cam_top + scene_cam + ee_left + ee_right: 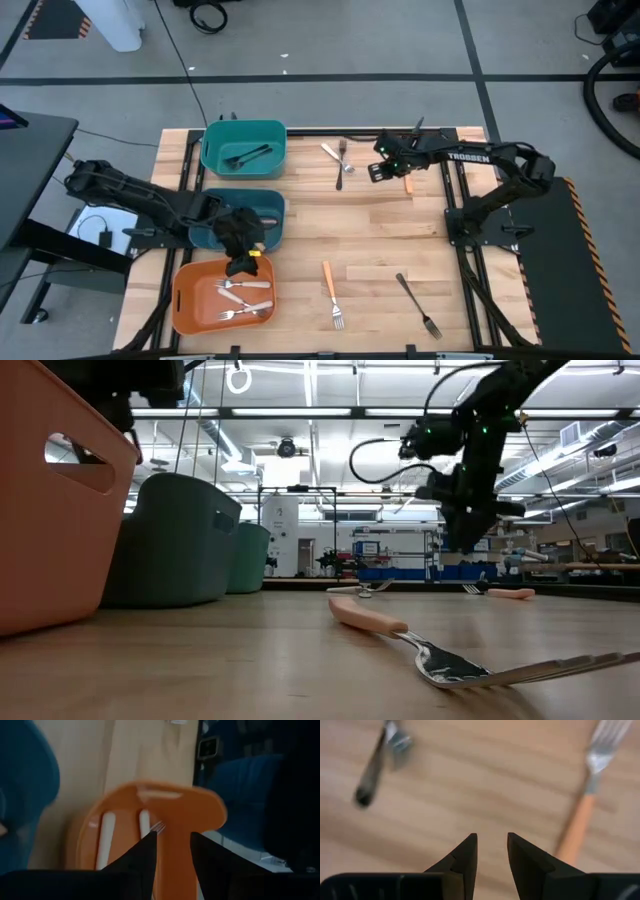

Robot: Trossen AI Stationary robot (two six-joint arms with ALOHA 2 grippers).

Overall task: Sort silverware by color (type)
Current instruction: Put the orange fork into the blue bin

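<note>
Wooden table [380, 230]; left gripper [243, 262], fingers apart, over orange bin [185, 300]; right gripper [380, 168] likewise, near orange-handled fork [580, 815].

Matt wooden table [380, 225], smooth plastic orange bin [188, 300], shiny metal fork [455, 660] tines

The wooden tabletop [380, 225] carries three bins [243, 148] along its left side and loose forks: three [342, 163] at the back, two [331, 290] in front.
</note>
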